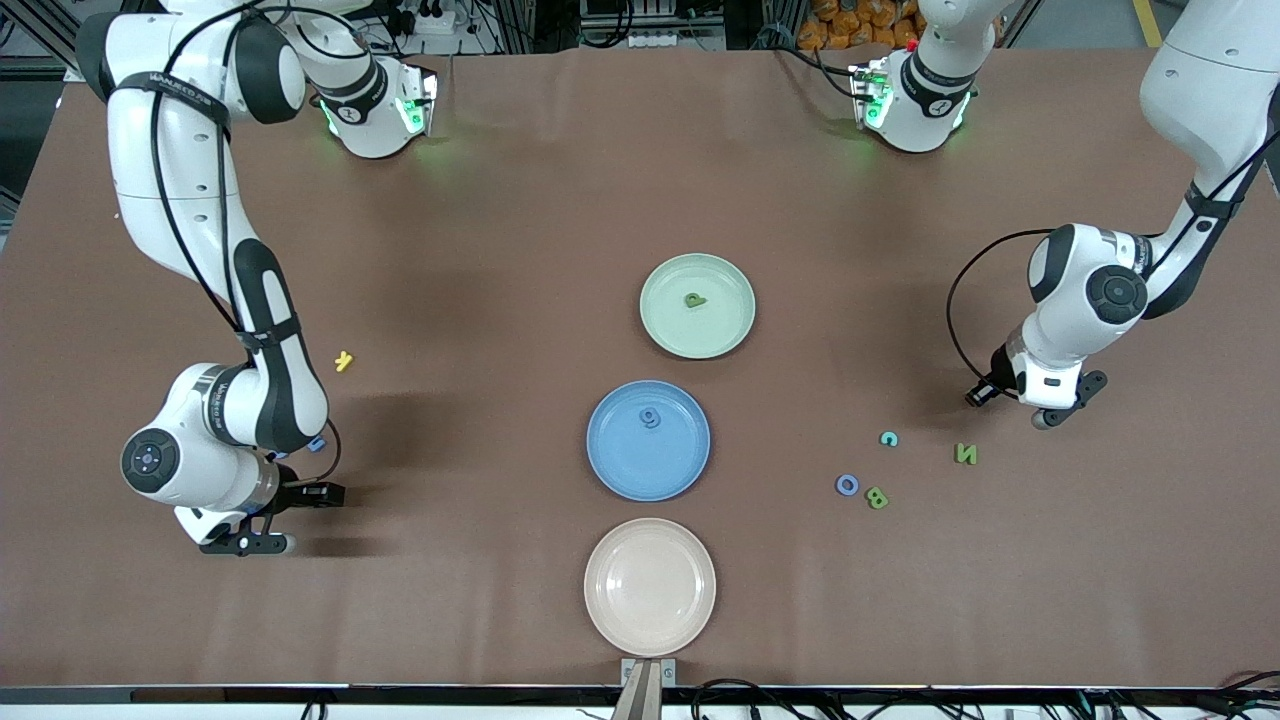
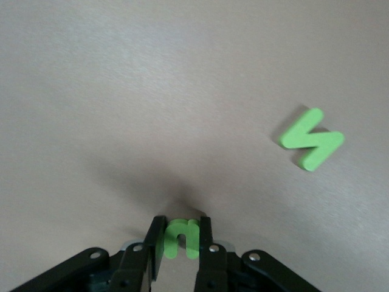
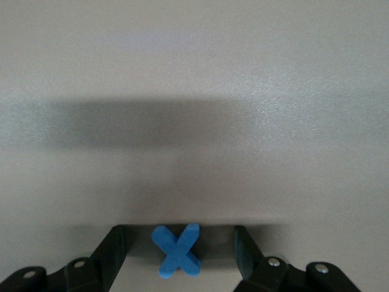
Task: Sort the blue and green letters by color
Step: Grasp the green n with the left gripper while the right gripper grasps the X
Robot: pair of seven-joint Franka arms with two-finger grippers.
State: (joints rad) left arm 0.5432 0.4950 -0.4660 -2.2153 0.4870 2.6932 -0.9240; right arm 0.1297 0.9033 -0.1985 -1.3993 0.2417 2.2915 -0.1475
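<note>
My left gripper (image 2: 180,234) is shut on a small green arch-shaped letter (image 2: 180,238), just above the bare table at the left arm's end (image 1: 1035,395). A green N (image 2: 312,139) lies close by (image 1: 965,453). My right gripper (image 3: 179,252) is open, with a blue X (image 3: 177,249) lying between its fingers; in the front view the X (image 1: 316,443) is hidden by that gripper. A blue O (image 1: 847,485), a green B (image 1: 877,497) and a teal C (image 1: 888,438) lie loose. A green P (image 1: 694,299) lies in the green plate (image 1: 730,335), a blue G (image 1: 650,417) in the blue plate (image 1: 640,470).
A pink plate (image 1: 650,590) holds nothing and sits nearest the front camera, in line with the other two plates. A tiny yellow letter (image 1: 343,361) lies on the table near the right arm.
</note>
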